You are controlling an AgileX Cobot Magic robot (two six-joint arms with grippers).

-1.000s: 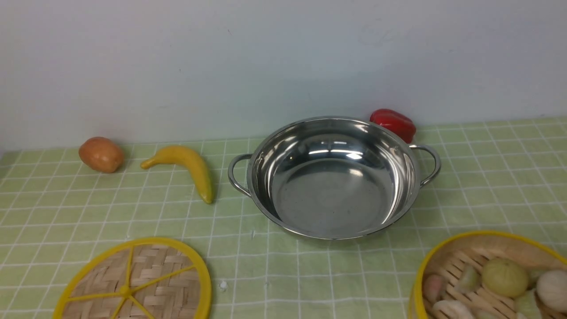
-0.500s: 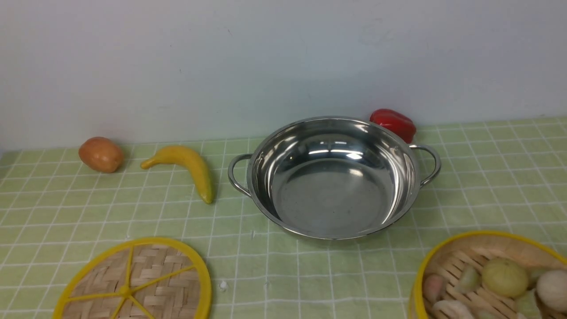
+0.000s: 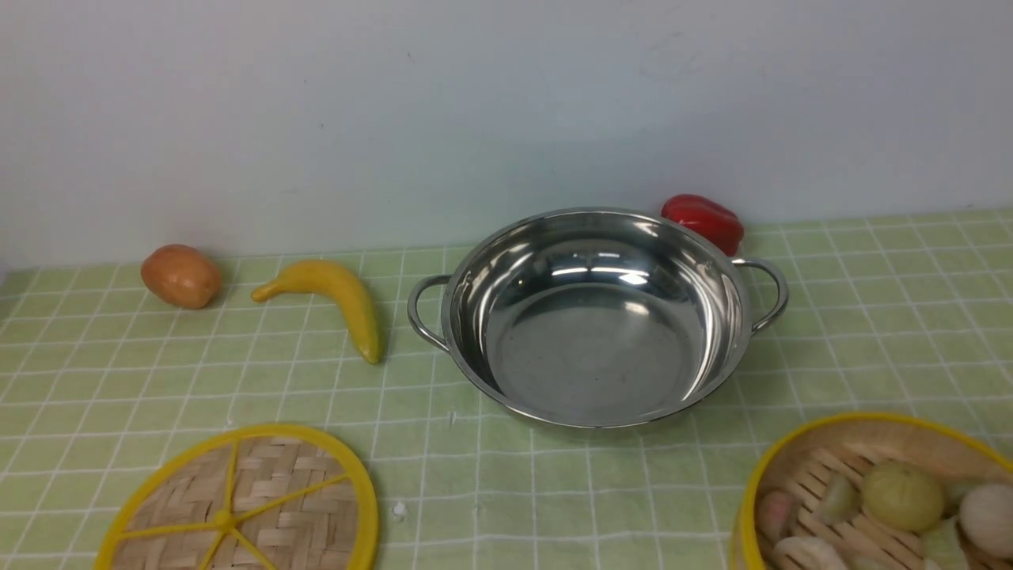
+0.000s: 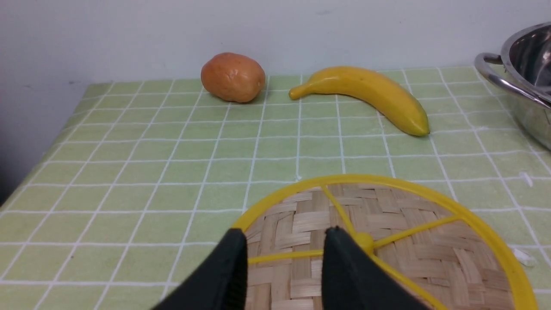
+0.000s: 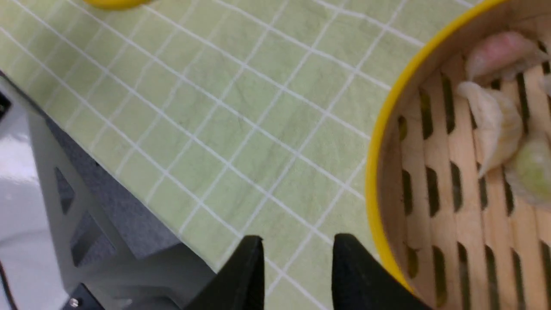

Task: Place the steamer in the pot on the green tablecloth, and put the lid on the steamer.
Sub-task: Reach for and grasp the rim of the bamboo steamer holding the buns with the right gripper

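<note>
Steamer [image 3: 878, 427], slatted bamboo, sits round near 1 steel pot [image 3: 597, 340]; both grippers' fingers [image 5: 256, 271] part-open, empty.

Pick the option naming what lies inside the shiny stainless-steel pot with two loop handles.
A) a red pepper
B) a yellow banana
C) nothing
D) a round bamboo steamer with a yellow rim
C: the shiny stainless-steel pot shows only its bare, reflective bottom and walls in the front view.
</note>
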